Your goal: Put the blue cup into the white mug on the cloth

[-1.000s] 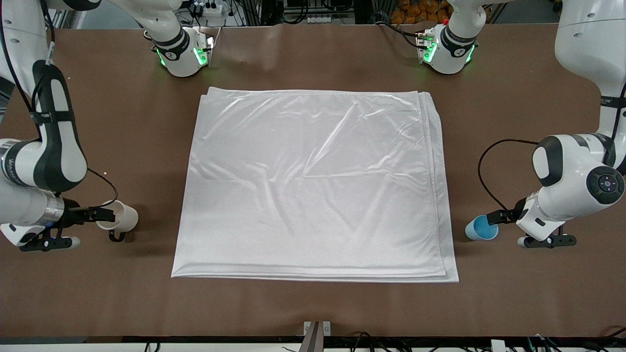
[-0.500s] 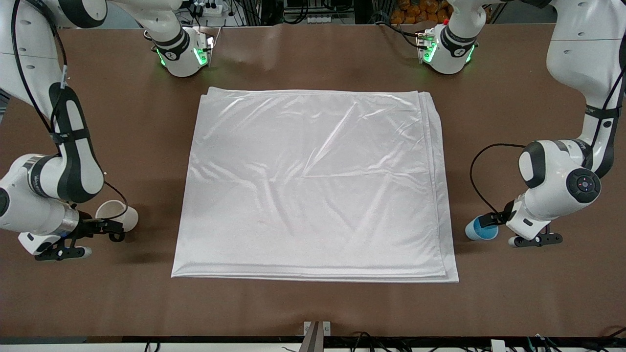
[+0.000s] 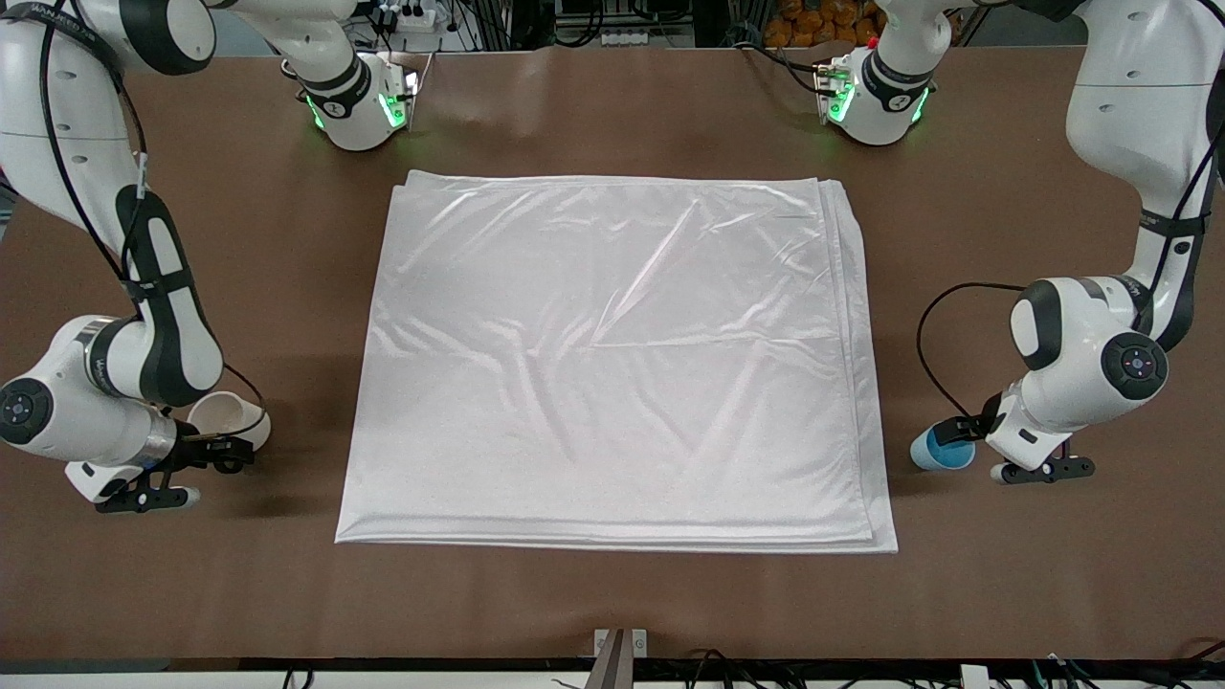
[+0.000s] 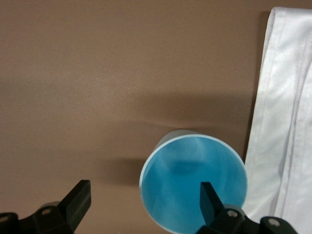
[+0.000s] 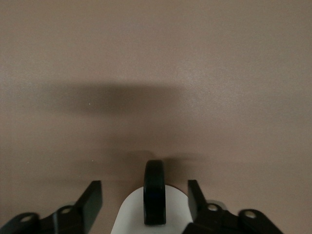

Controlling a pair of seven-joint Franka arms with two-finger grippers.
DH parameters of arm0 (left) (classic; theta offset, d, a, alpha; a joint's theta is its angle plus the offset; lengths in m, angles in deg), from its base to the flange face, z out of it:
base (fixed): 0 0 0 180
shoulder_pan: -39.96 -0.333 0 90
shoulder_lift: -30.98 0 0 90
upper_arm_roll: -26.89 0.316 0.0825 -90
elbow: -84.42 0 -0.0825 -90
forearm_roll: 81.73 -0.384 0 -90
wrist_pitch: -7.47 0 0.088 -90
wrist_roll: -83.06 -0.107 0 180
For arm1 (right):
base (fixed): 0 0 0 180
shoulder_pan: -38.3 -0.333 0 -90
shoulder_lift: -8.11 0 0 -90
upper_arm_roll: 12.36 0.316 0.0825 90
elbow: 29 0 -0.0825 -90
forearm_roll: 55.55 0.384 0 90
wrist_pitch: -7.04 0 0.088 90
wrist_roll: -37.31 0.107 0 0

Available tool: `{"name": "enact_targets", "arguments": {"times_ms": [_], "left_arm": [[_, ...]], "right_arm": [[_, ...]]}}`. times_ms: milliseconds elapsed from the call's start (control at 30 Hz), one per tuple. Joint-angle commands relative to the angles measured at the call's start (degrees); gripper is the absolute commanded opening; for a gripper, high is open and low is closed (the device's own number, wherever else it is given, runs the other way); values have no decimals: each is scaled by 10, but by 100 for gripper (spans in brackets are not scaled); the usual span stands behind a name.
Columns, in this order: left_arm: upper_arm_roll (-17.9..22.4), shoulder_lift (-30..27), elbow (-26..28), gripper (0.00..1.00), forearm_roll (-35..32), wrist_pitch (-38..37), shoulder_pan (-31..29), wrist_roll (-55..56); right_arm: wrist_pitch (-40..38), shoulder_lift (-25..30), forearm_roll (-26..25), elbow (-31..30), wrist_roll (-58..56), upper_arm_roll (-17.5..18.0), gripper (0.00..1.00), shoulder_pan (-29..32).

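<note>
The brown desk (image 3: 612, 593) carries the folded white cloth (image 3: 612, 364) at its middle. Beside the cloth toward the left arm's end stands the blue cup (image 4: 192, 185) — left gripper (image 4: 144, 200) fingers apart, one inside its rim. Toward the right arm's end, the white mug (image 3: 230, 416) — right gripper (image 5: 145, 197) fingers apart, straddling its black handle (image 5: 155, 197).

cloth (image 3: 612, 354): lies flat in the middle of the table (image 3: 612, 593); nothing stands on it, so it gives open room above.
white mug (image 3: 233, 419): on bare table off the cloth's edge toward the right arm's end; its handle (image 5: 155, 197) sits in the gap of the spread right gripper (image 5: 145, 201).
blue cup (image 3: 941, 446): just beside the cloth's edge toward the left arm's end; one finger (image 4: 210, 201) of the spread left gripper (image 4: 146, 204) reaches inside its rim.
</note>
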Motion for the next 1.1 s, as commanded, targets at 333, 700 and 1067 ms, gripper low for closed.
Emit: {"name": "enact_targets", "arguments": {"times_ms": [333,700,1067], "left_arm": [[-1,20,2,12,-6,44,0,12],[-1,27,1,0,-8,49,-1,5],[-1,19,1,0,-8,50,1,-9]], "right_arm": [[-12,-8,4,13,-2,6,0,4],[-81,11,11,18,84,12,0,-23],[-168,62,10,19,234,62,0,-44]]}}
